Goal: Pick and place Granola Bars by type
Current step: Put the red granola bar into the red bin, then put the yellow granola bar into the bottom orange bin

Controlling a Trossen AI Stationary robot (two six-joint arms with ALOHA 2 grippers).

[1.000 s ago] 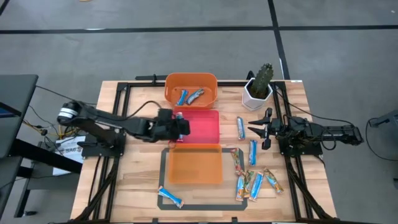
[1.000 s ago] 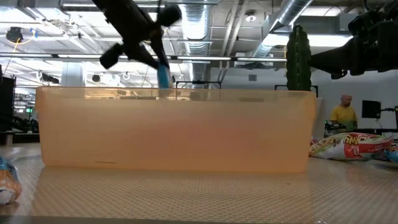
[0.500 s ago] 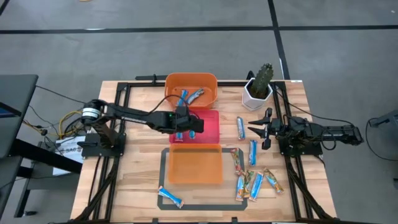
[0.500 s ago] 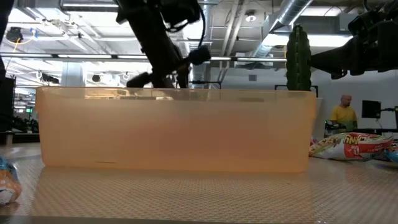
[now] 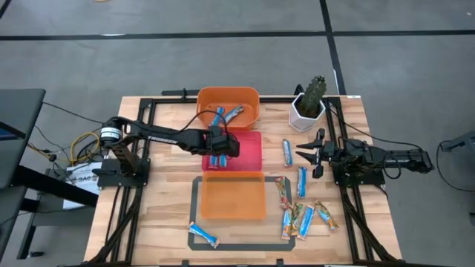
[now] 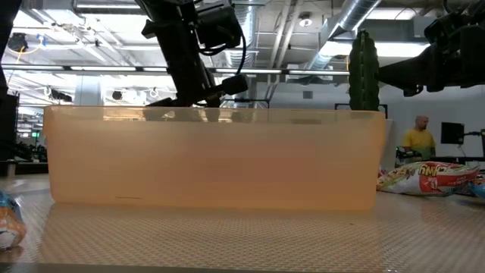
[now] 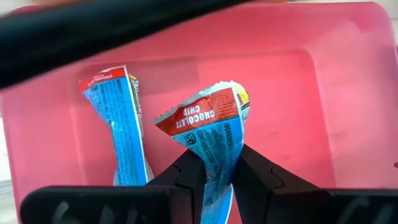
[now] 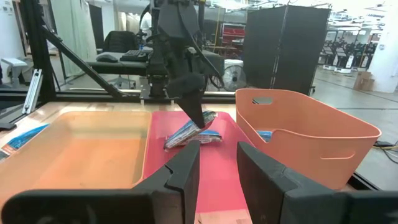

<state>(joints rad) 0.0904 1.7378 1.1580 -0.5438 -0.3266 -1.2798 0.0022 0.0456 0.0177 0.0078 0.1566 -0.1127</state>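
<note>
While clenched on a blue bar (image 7: pixel 214 146), the left tool (image 7: pixel 216 180) hangs — over the pink tray (image 7: pixel 323 93).

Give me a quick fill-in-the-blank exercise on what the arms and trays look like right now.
1. The left claw is shut on a ____ granola bar.
2. It hangs over the ____ tray.
3. One more blue bar already lies ____ that tray.
4. The right claw waits beside the ____ in its white pot.

Missing words: blue; pink-red; in; cactus
</note>
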